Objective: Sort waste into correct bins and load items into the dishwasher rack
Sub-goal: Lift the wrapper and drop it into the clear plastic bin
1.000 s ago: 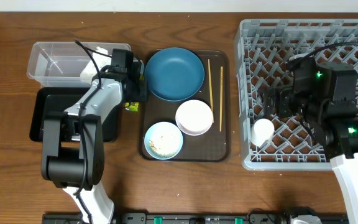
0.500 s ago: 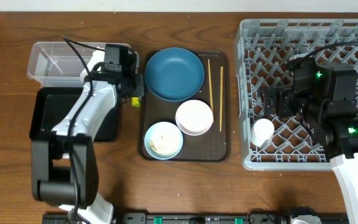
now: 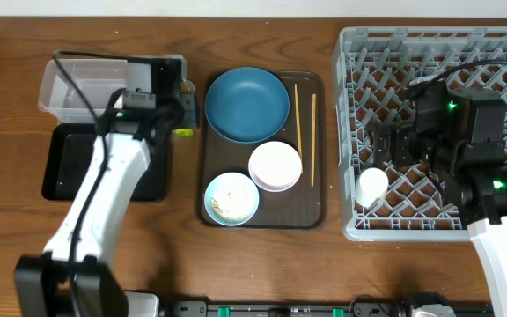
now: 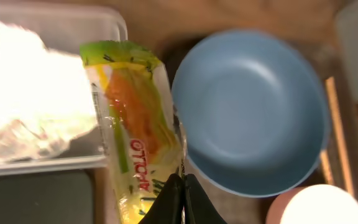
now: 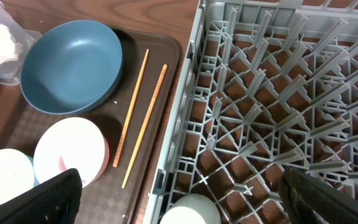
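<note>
**Left gripper [image 4: 182, 186] holding the small yellow-green snack wrapper with orange print [image 4: 132, 137]**

Shut jaws are pinching the wrapper's lower end just left of the large dark brown serving tray [image 3: 311, 211], beside the clear rectangular plastic tub [image 3: 69, 88]. The right gripper [image 5: 185, 198] is hanging wide open over the square grey plastic dishwasher rack [image 3: 500, 62], right of the serving tray. The round dark blue plate [image 3: 246, 104] is lying on the serving tray
</note>
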`<state>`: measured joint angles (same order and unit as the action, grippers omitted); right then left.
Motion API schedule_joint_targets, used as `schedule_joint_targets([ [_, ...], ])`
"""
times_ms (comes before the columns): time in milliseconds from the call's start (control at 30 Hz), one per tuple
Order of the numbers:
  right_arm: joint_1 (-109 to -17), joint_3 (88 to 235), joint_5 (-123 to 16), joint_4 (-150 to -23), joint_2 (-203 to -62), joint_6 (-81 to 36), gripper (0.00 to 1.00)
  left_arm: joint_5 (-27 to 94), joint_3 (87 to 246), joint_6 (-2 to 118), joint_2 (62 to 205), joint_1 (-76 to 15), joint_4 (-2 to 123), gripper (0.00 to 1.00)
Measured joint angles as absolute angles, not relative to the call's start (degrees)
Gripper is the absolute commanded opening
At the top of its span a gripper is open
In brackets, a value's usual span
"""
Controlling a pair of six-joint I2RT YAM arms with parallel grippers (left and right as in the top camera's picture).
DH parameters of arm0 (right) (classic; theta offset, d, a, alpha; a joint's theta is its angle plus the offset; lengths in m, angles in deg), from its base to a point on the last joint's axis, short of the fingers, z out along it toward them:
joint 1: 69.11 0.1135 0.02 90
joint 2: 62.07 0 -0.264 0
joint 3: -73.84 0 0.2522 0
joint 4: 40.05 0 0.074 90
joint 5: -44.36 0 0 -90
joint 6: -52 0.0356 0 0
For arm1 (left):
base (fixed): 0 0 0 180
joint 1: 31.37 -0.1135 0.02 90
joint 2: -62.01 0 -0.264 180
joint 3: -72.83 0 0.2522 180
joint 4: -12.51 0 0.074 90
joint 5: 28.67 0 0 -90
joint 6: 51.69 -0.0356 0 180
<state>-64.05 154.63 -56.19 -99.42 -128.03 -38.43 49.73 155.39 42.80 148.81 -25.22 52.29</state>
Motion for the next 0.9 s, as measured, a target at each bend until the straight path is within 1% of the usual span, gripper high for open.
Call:
schedule_joint_targets([
  [167,-64.0,154.6,-56.2,-99.4,-128.0,-38.4,0.99,52.2,155.4,42.8,147.1,-25.3,48.9,0.06],
  [333,-64.0,154.6,-56.2,-99.4,-128.0,-38.4,0.99,60.3,155.4,43.7,148.0,-25.8,43.8,0.06],
  [467,-64.0,154.6,-56.2,-99.3,-128.0,-38.4,0.99,65.5,155.5,45.1,151.2,-27.1,36.5,0.07],
  [600,-64.1,154.6,-56.2,-99.3,-128.0,-38.4,0.99,67.9,155.5,45.8,156.3,-28.5,31.0,0.08],
  [633,-64.1,154.6,-56.2,-99.3,-128.0,-38.4,0.99,68.3,155.5,45.9,157.9,-28.7,29.5,0.12],
  [667,-64.0,154.6,-56.2,-99.2,-128.0,-38.4,0.99,68.6,155.5,46.0,159.1,-28.9,28.8,0.21],
  [733,-64.0,154.6,-56.2,-99.3,-128.0,-38.4,0.99,69.3,155.5,46.0,161.3,-29.2,27.5,0.46],
  [767,-64.0,154.6,-56.2,-99.3,-128.0,-38.4,0.99,69.4,155.5,46.1,162.1,-29.3,26.9,0.56],
  [833,-64.1,154.6,-56.2,-99.3,-128.0,-38.4,0.99,69.7,155.4,46.2,162.6,-29.3,26.1,0.65],
  [900,-64.0,154.6,-56.2,-99.3,-128.0,-38.4,0.99,70.0,155.4,46.1,162.4,-29.3,24.8,0.7],
])
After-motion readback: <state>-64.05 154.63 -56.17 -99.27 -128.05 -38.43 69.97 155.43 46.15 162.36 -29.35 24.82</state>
